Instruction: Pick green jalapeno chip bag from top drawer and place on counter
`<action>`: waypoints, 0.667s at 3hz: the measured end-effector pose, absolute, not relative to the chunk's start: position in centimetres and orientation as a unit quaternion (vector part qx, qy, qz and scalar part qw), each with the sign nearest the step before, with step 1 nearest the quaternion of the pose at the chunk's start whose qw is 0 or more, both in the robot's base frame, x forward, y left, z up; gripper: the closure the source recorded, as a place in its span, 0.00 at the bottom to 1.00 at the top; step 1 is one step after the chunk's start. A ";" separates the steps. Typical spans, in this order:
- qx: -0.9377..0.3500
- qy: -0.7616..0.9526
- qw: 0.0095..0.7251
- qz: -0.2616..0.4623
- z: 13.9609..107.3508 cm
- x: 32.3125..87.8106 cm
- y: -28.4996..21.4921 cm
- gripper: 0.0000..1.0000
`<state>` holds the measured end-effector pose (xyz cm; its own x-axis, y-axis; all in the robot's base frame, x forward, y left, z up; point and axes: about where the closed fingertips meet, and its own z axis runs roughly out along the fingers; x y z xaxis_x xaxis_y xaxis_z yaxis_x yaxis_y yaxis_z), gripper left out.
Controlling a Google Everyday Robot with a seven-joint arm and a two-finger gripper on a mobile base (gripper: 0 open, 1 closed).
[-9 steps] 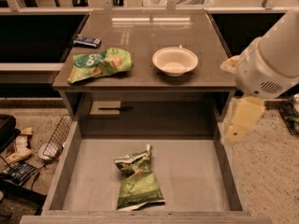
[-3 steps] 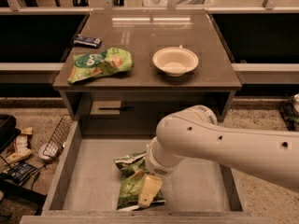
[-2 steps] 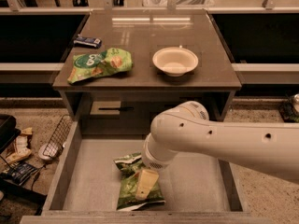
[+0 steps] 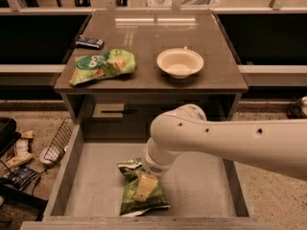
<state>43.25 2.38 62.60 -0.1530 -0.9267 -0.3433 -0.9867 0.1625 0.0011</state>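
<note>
Arm segments, white, smooth and rounded [image 4: 230, 143], reach in from the right edge and bend down into the top drawer [image 4: 96, 186], a wide shallow grey tray with a pale flat bottom and low grey walls, pulled out toward the camera. At the end of the arm the gripper [image 4: 144, 187], a pale yellowish piece below the round white wrist, lies directly over the green jalapeno chip bag [image 4: 144, 206], a small crumpled dark-green foil packet with a crinkled whitish top edge. The gripper looks to be touching the bag's upper face, but I cannot tell whether it is spread, pressed together or pinching the foil. The bag lies flat on the drawer bottom, near the front wall and a little left of the middle, its crinkled end pointing toward the back.

Above the drawer is the counter [image 4: 144, 37], a glossy grey-brown square cabinet top that reflects the lights. On its left part lies a flatter lighter-green snack bag with big white round letters [image 4: 103, 66], and behind that a small dark flat packet [image 4: 89, 42] sits near the left rear corner. A shallow cream round bowl [image 4: 180, 62] stands on the right part, well apart from both. Under the counter, at the back, a small beige panel with a thin dark stick-like thing across it shows. A wire basket [image 4: 56, 145] leans beside the drawer's left wall.
</note>
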 end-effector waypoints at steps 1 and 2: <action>-0.638 0.750 0.117 0.128 61.6 42.4 3.3 0.41; -0.637 0.750 0.122 0.133 61.9 42.4 3.7 0.65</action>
